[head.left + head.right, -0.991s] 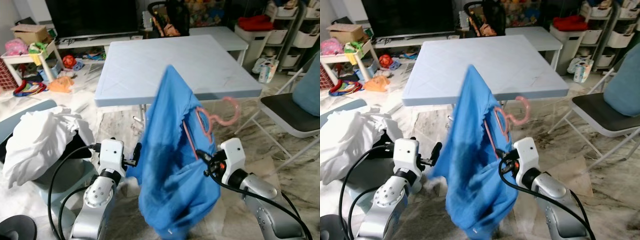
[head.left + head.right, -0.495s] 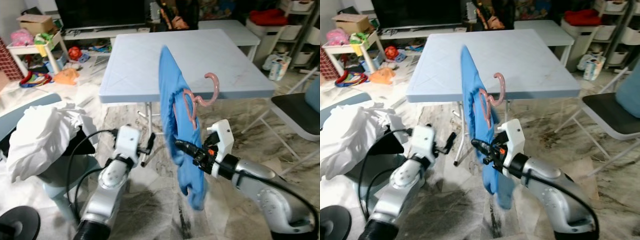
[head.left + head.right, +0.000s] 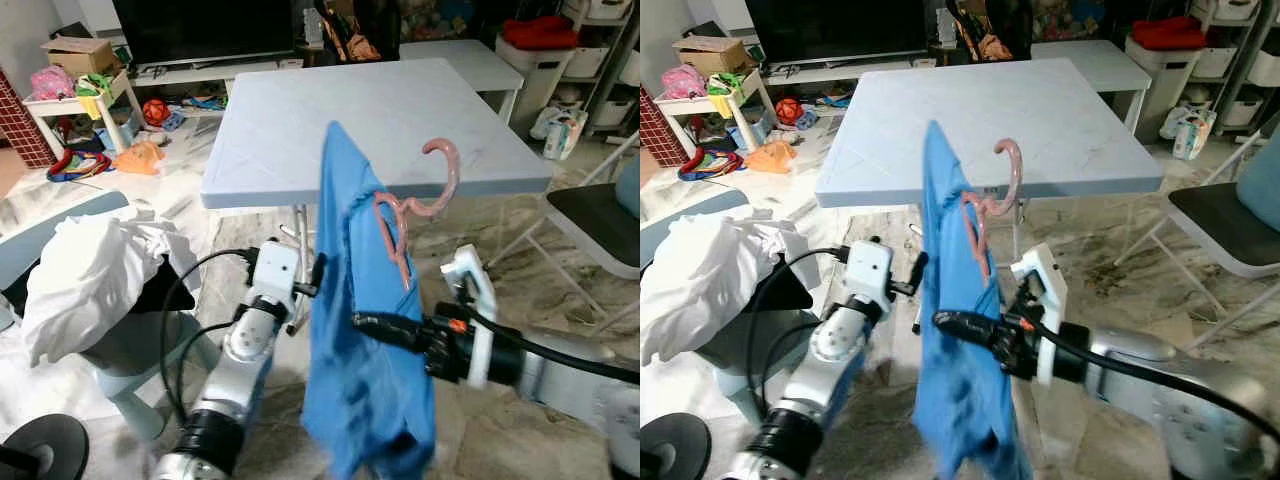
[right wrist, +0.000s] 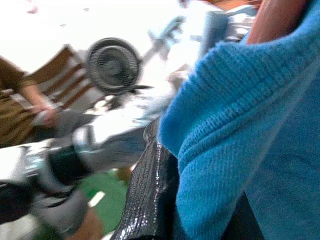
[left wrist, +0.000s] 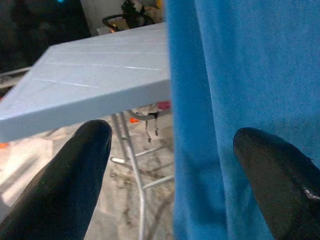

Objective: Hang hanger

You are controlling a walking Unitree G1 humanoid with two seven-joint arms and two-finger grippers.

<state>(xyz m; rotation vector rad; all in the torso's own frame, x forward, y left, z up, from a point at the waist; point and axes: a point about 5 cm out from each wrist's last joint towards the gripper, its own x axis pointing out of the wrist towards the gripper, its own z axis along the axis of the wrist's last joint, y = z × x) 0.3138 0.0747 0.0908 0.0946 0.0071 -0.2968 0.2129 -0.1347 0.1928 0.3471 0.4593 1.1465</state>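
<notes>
Still fitting the garment onto the hanger

Our right gripper (image 3: 375, 326) is clamped on the blue knitted garment (image 3: 365, 400), which drapes below its fingers, while the pink plastic hanger (image 3: 410, 215) rises just above it, hook uppermost and free. Our left gripper (image 5: 175, 170) hangs just beside the cloth with fingers spread wide, touching nothing we can see. Beyond both stands the pale blue folding table (image 3: 270, 130). We judge it best to keep the hook upright, move slowly so the cloth stays on, and steady the hem with the left.
</notes>
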